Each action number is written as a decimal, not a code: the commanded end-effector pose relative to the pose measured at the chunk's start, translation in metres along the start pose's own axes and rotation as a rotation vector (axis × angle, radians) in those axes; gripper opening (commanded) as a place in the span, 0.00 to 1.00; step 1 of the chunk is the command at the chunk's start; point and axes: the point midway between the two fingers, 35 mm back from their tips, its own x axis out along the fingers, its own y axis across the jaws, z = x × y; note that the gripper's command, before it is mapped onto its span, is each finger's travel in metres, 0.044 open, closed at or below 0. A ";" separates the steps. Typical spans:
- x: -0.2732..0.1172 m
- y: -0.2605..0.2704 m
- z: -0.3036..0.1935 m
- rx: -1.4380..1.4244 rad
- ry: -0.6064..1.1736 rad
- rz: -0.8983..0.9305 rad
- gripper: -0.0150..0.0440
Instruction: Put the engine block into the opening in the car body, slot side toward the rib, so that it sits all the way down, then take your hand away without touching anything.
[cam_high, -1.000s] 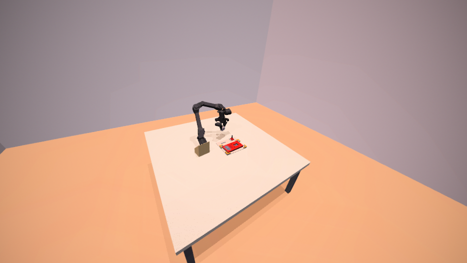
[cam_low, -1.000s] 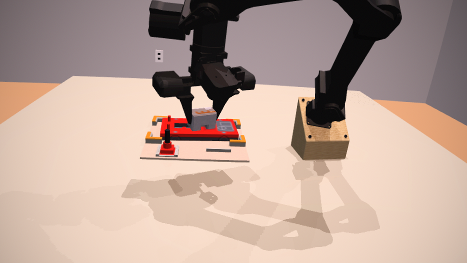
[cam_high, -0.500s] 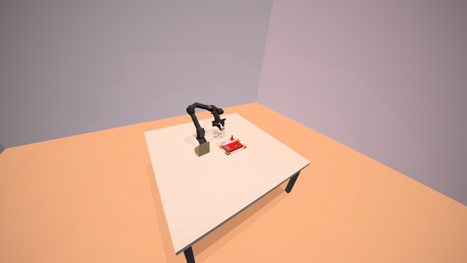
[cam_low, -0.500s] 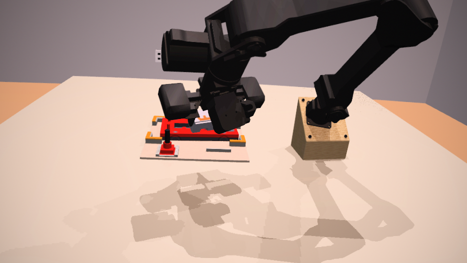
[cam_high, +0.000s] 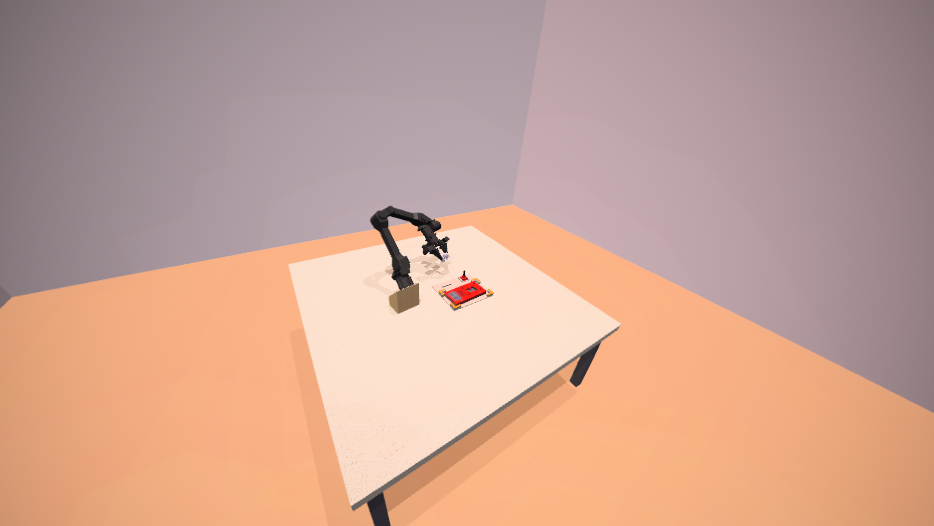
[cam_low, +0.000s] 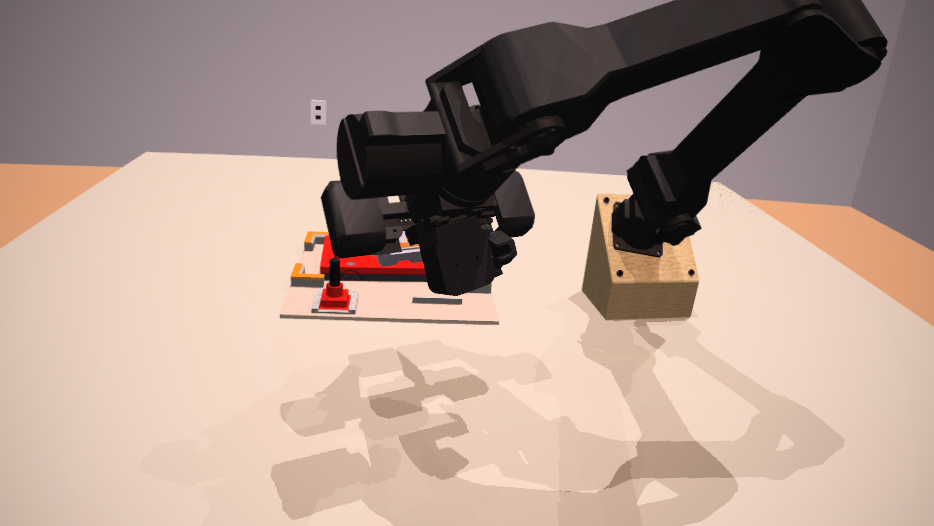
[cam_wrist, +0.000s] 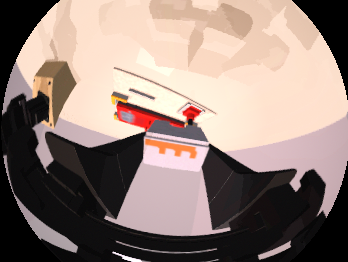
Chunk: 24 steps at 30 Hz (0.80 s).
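Note:
My gripper (cam_high: 445, 255) (cam_wrist: 175, 140) is shut on the grey engine block (cam_high: 445, 258) (cam_wrist: 176, 154), which has an orange pattern on its face. It holds the block in the air, tilted, on the lever's side of the car body, not over the opening. The red car body (cam_high: 463, 294) (cam_low: 356, 264) (cam_wrist: 145, 120) lies flat between orange corner brackets. Its opening (cam_high: 471, 288) shows dark in the top view. In the exterior view the arm hides the fingertips and most of the block. The block covers part of the car in the wrist view. The rib and slot side cannot be made out.
A red base with a black upright lever (cam_high: 464, 277) (cam_low: 334, 299) (cam_wrist: 191, 111) stands on the pale board (cam_low: 385, 308) (cam_wrist: 159, 88) beside the car. The wooden arm mount (cam_high: 406, 298) (cam_low: 643, 301) (cam_wrist: 64, 86) stands past the car's grey-panel end.

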 end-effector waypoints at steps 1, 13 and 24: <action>0.005 0.001 0.008 0.002 0.059 0.000 0.25; 0.026 0.001 0.030 0.002 0.068 -0.001 0.25; 0.045 0.001 0.050 0.002 0.067 -0.001 0.25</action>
